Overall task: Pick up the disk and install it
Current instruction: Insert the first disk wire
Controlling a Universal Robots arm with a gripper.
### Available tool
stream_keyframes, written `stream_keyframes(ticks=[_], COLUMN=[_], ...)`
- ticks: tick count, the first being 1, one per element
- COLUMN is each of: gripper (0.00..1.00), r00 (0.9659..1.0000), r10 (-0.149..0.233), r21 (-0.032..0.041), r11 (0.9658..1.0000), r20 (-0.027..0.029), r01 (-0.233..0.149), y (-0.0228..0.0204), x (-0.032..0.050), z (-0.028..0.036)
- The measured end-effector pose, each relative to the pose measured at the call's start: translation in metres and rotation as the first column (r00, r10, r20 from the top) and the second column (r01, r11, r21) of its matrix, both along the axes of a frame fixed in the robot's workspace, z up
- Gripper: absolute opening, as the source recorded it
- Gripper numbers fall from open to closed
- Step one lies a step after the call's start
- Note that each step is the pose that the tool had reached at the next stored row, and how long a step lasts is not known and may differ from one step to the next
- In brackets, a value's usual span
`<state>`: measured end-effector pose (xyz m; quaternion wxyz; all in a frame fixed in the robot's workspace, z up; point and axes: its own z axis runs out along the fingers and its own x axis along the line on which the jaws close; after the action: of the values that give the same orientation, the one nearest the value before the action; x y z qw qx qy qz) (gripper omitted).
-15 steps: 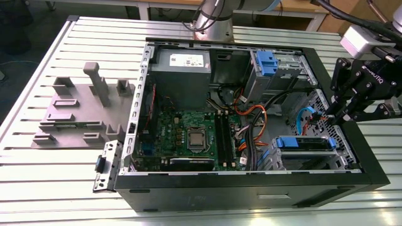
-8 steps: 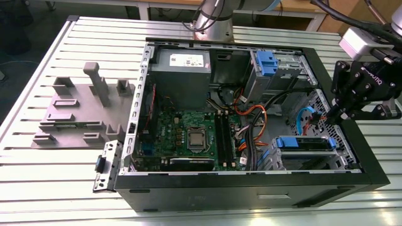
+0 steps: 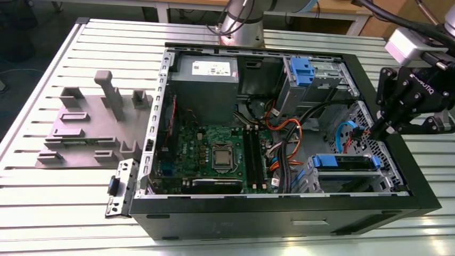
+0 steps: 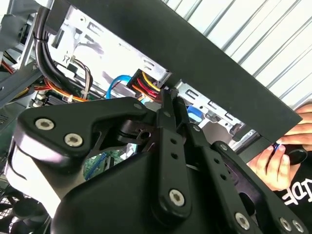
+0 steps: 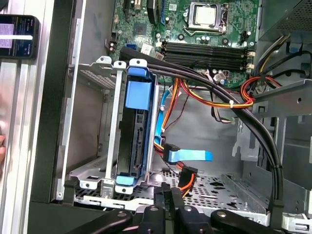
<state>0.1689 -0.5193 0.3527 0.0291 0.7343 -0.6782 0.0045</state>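
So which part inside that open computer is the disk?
Look in the open black computer case. In its corner by the gripper stands a metal cage; the disk sits in it, framed in blue. The other blue piece, at the case's other long side, is narrower.

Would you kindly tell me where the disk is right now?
The disk sits in the metal drive cage at the exterior view's right, inside the computer case, close to the pincer.

The robot's hand (image 4: 168,100) is black, built from thick bars (image 4: 170,146) held by shiny round silver screws (image 4: 176,197), with white letters (image 3: 427,81) on its side, joined to a pale grey block (image 3: 416,45) and a silver arm (image 3: 242,24).
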Motion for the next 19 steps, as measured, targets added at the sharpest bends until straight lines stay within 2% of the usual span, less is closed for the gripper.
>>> stream_keyframes(ticks=[3, 7, 12, 14, 19], gripper=[0.17, 0.17, 0.17, 0.17, 0.17], r00=[1.0, 1.0, 0.9999, 0.9998, 0.9992], r10=[0.0, 0.002, 0.005, 0.007, 0.011], r21=[-0.0002, -0.0004, 0.0001, 0.0017, 0.0032], r11=[1.0, 1.0, 1.0, 1.0, 0.9999], r20=[0.0003, 0.0026, 0.0108, 0.0169, 0.0376], r01=[0.0, -0.002, -0.005, -0.007, -0.011], y=[-0.0003, -0.0029, -0.0114, -0.0128, -0.0147], x=[-0.0044, -0.0117, -0.0146, -0.0159, -0.0201], z=[0.0002, 0.0002, -0.0009, -0.0018, -0.003])
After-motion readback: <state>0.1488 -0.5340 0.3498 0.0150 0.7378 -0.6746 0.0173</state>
